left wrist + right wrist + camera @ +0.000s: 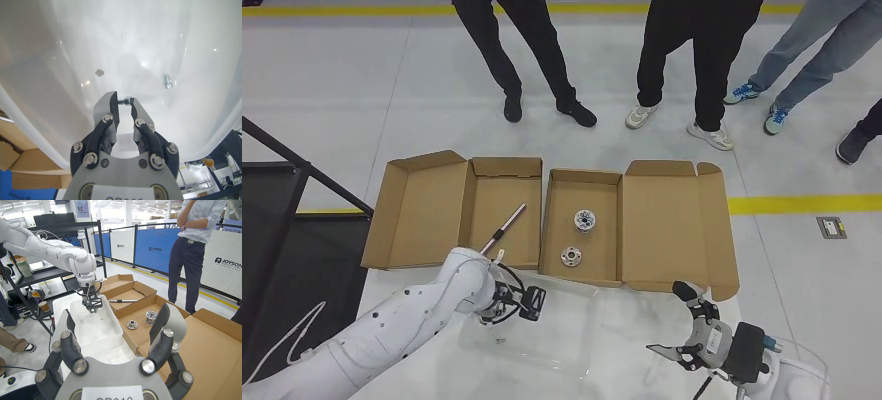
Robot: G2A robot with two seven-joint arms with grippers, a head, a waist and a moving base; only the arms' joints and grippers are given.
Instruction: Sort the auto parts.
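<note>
Right end effector (pixel 667 320): fingers spread wide, nothing between them, over the surface (pixel 627 320) at 4 o'clock of the bin (pixel 115 321).

Left end effector (pixel 124 103): inside the bin near its 9 o'clock side, pinching a small bolt (pixel 126 101). The bolt is held end to end, with its head on one pad and its thread tip on the other, clear of the bin floor.

A second bolt (pixel 167 81) lies loose on the bin floor, near the held one but apart from it.

Handling (judgement): the bolts are steel, so light, stiff and not fragile, but smooth and tiny. The end-to-end grip looks liable to pivot or pop out. Pinching across the shank or head should sit steadier.

Boxes: two open cardboard boxes touch the bin's far edge.
- The box at 11 o'clock (pixel 487 200) holds a rod (pixel 504 228).
- The box at 1 o'clock (pixel 600 250) holds two round metal parts (pixel 585 219) (pixel 571 256), one beyond the other and apart.

Room: pale floor with a yellow line (pixel 802 204) beyond the boxes at 2 o'clock, and a black rack (pixel 62 225) at 9 o'clock.
</note>
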